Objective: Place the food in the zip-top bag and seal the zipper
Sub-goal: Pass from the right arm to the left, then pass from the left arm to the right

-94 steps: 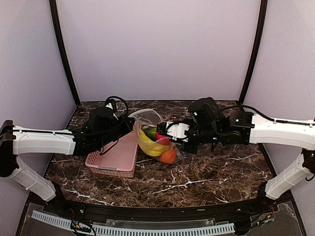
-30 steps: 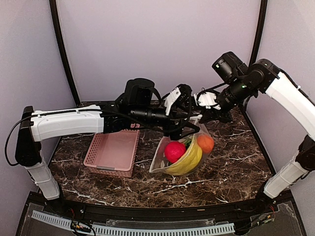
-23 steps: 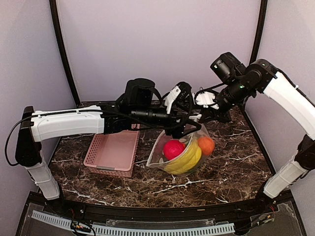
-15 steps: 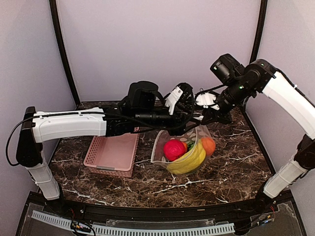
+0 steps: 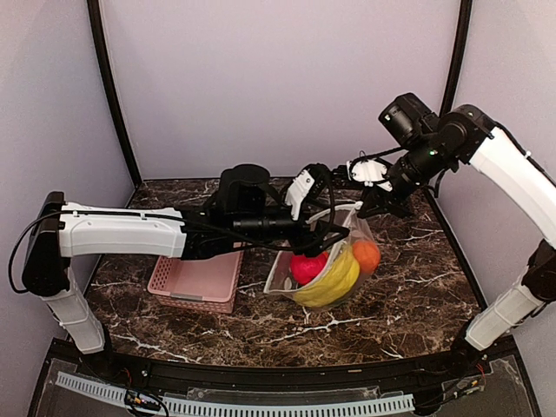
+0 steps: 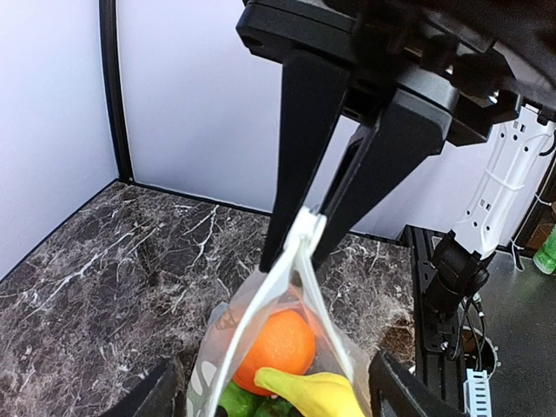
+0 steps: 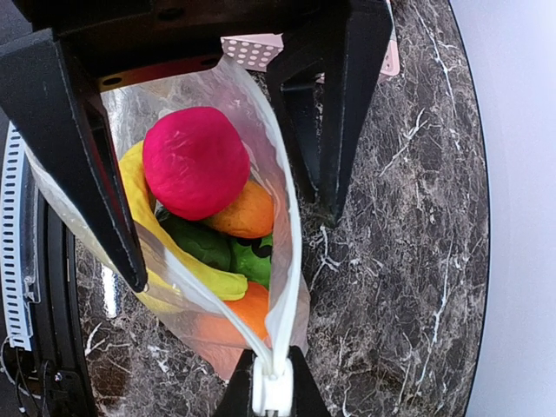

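My right end effector (image 5: 369,201) is pinched shut on the top corner of the bag (image 5: 323,276), at one end of the zipper (image 7: 285,261). The bag hangs beneath it with its mouth gaping. My left end effector (image 5: 330,221) stands open, one finger on either side of that mouth. The food sits inside, below both: a banana (image 5: 337,280), a red piece (image 5: 304,266), an orange (image 5: 366,254) and green pieces (image 7: 248,261). A pink basket (image 5: 198,276) lies on the surface (image 5: 400,313) under my left arm.
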Controlling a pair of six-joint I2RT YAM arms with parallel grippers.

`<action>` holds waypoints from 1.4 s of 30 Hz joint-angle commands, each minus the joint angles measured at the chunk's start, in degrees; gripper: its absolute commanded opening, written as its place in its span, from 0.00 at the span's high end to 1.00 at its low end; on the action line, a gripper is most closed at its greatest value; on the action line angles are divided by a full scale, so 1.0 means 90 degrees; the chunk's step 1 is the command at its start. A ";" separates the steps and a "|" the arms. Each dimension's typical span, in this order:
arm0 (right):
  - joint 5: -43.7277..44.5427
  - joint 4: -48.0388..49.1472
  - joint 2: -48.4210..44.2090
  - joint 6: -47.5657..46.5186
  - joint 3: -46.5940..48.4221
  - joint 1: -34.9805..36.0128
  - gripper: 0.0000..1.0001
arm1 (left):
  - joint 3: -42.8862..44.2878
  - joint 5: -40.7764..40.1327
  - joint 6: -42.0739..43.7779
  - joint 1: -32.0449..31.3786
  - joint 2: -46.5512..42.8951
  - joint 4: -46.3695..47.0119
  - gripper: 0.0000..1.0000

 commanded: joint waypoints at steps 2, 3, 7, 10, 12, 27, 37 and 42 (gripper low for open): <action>-0.0272 0.0667 -0.0178 0.0271 -0.0027 -0.0036 1.00 | 0.0370 0.0242 0.0259 -0.0094 0.0123 -0.0874 0.32; -0.0251 0.0694 -0.0162 0.0312 -0.0022 -0.0043 1.00 | 0.0535 0.0466 0.0243 -0.0096 0.0176 -0.0940 0.37; -0.0330 0.0755 -0.0139 0.0405 0.0011 -0.0061 1.00 | 0.0912 0.0816 0.0025 -0.0089 0.0460 -0.1240 0.56; -0.0419 0.0760 -0.0143 0.0441 -0.0002 -0.0088 1.00 | 0.0920 0.0837 0.0046 -0.0082 0.0509 -0.1194 0.69; -0.0480 0.0759 -0.0159 0.0452 -0.0038 -0.0114 1.00 | 0.0919 0.0871 0.0045 -0.0073 0.0520 -0.1163 0.77; -0.1389 0.0755 -0.0308 0.0152 -0.0624 -0.0732 0.76 | 0.0683 0.1336 -0.0359 0.0230 0.0601 -0.0621 0.99; -0.3429 0.1732 -0.0836 0.0071 -0.2076 -0.1690 0.76 | 0.0373 0.1758 -0.0875 0.0425 0.0580 0.0162 0.99; -0.3527 0.2339 -0.1107 0.0147 -0.2528 -0.1693 0.79 | 0.0323 0.1845 -0.0970 0.0452 0.0562 0.0259 0.99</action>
